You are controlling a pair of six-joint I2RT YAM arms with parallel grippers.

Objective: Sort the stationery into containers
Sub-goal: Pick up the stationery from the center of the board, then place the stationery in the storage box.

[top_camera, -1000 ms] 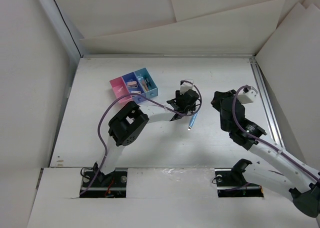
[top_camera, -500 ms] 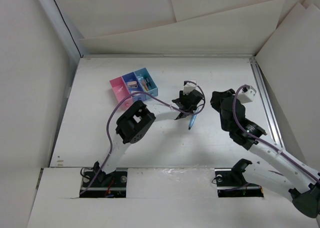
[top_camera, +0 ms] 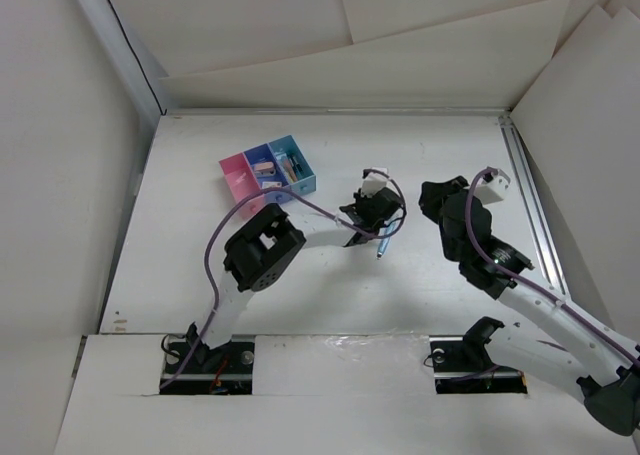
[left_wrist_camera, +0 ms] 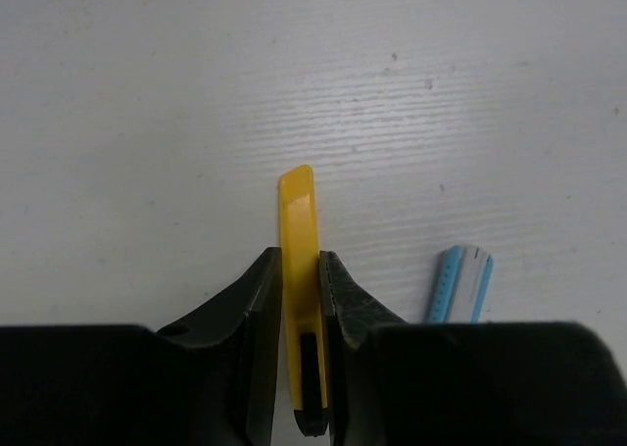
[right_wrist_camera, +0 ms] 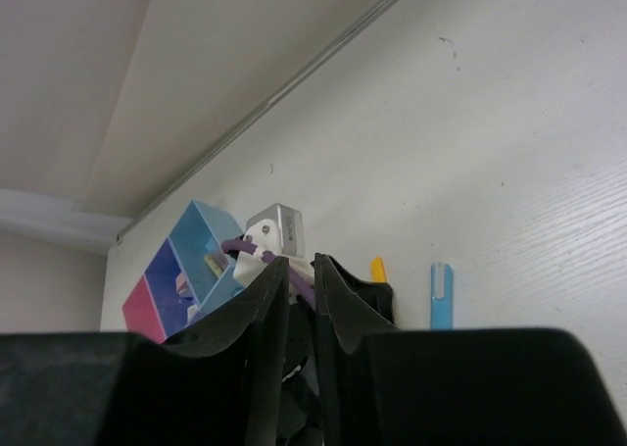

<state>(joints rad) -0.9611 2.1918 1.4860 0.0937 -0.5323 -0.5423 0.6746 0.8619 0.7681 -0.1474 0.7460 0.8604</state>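
Left gripper (left_wrist_camera: 300, 262) is clamped on the yellow pen (left_wrist_camera: 297, 206). The pen sits square between the fingers, tip sticking out toward the far side. Over the last second the hand barely travelled: it nudged right and far, then came back a touch. The left arm (top_camera: 262, 253) swung its elbow right and settled partway back. I read that as the grasp being done and the arm re-posing, not carrying yet. From the wrist view I can't tell whether the pen is off the table (left_wrist_camera: 147, 93).

Blue pen (left_wrist_camera: 460, 284) hasn't moved in that second — it lies flat on the table just right of the left gripper, loose, nothing touching it.

The row of trays (top_camera: 238, 175) is at the far left, well apart from the hand. The light blue tray (top_camera: 303, 186) at its right end already has thin things in it that look like pens, so that's my guess for where the yellow one goes.

Right gripper (right_wrist_camera: 301, 270) hangs to the right of both pens, fingers drawn almost together on nothing, in the same spot as a second ago.

For the task, the yellow pen is secured — it now needs a lift and a carry far-left. The blue pen is the only loose piece I can see.
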